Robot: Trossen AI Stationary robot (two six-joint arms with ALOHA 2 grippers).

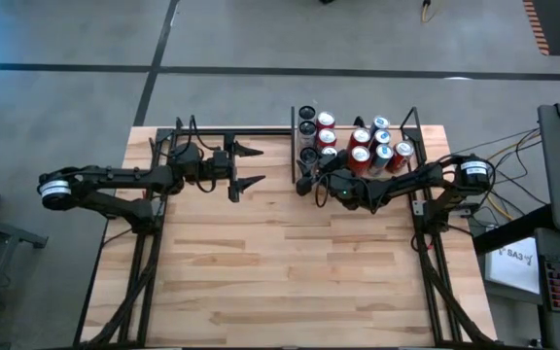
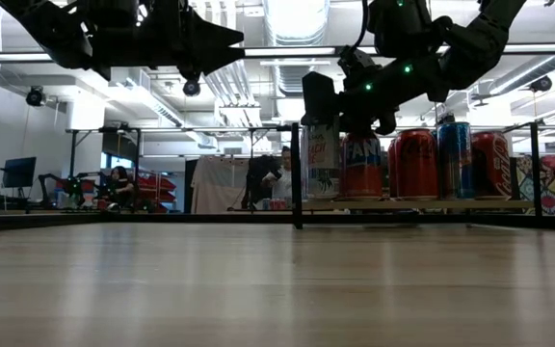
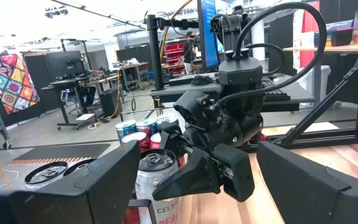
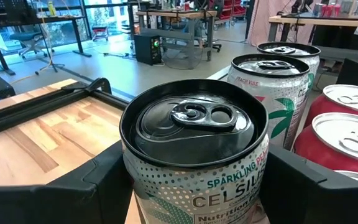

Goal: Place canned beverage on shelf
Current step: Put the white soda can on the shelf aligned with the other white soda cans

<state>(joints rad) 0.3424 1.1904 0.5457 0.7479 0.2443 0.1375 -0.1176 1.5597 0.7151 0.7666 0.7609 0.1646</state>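
- Closest to the lens in the right wrist view, the Celsius can (image 4: 194, 155) fills the picture, its black lid and pull tab upright, a dark finger on either side of its body.
- Right gripper (image 1: 316, 179) looks clamped on that can — fingers (image 4: 92, 186) pressed at its flanks just under the rim, though I cannot be sure the can's base already rests on the board.
- Low view puts the can at the near left end of the shelf (image 2: 422, 204), just beside the black corner post, with the orange Fanta can (image 2: 361, 166) right next to it.
- Handling, as a judgement: a thin-walled aluminium cylinder, smooth and rather slippery; if full it is stiff and fairly weighty, if empty it dents easily. Gripping across the middle of the body seems the sound choice — not the rim.
- Neighbours crowd in: two more pale cans (image 4: 272, 87) stand behind it and red cans (image 4: 347, 137) alongside, so widening the fingers risks nudging them.
- Left gripper (image 1: 246, 166) waits well apart over the table's back-left part, its fingers spread.
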